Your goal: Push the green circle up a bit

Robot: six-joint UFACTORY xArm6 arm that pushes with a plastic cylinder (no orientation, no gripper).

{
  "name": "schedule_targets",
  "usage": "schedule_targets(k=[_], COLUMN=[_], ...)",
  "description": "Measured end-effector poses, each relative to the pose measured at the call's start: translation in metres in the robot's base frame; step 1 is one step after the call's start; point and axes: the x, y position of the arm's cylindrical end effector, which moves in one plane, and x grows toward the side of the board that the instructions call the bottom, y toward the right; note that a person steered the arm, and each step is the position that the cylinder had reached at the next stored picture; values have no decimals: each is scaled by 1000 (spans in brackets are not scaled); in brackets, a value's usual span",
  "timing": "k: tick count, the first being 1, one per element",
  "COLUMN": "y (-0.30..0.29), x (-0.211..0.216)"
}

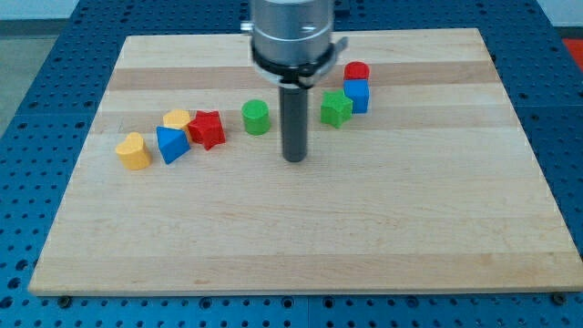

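No gripper on this rig, so nothing's being grasped. My tip (293, 158) is sitting on the desk (383, 237), with the green circle (256, 117) just up-left of it, not touching. Risk: shoving from this side is probably sending it left toward the red star (209, 128), not up. No containers here.

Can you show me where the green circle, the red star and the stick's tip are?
green circle (256, 117), camera view, its top face.
red star (208, 128), camera view, its middle.
my tip (293, 158), camera view, its very end.
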Motion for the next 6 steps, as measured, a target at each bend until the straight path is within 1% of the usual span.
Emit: schedule_targets(k=[1,3,6], y=[-26,-49,-71], x=[-5,-21,-62])
